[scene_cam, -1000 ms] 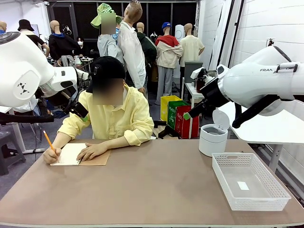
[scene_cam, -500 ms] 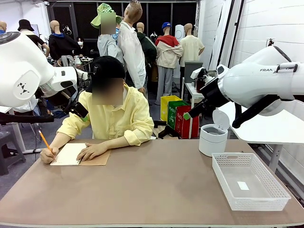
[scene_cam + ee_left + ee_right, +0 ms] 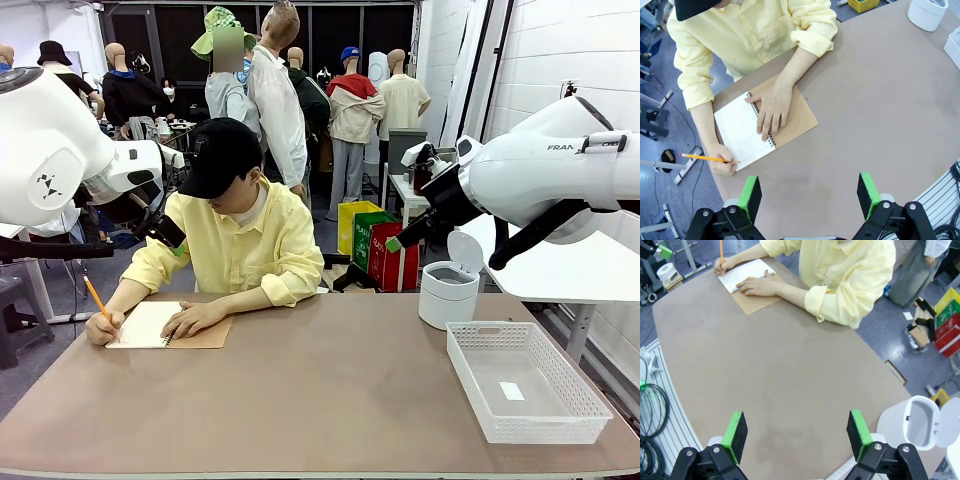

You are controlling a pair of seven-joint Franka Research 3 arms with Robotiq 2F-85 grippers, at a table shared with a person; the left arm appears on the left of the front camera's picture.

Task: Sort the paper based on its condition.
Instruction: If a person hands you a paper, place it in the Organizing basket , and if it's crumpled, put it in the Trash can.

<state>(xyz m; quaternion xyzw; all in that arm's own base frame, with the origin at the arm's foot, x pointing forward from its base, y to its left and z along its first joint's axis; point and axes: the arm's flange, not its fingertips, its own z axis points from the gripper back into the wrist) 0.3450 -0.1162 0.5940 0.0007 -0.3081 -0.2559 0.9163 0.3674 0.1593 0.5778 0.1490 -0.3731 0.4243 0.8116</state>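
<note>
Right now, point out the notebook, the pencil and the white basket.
notebook (image 3: 737, 132), left wrist view, on the open white page.
pencil (image 3: 702, 158), left wrist view, middle of its orange shaft.
white basket (image 3: 550, 430), front view, on its near wall.

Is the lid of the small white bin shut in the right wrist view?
No: the white bin has its lid swung up and back, so its hollow inside shows.
</note>
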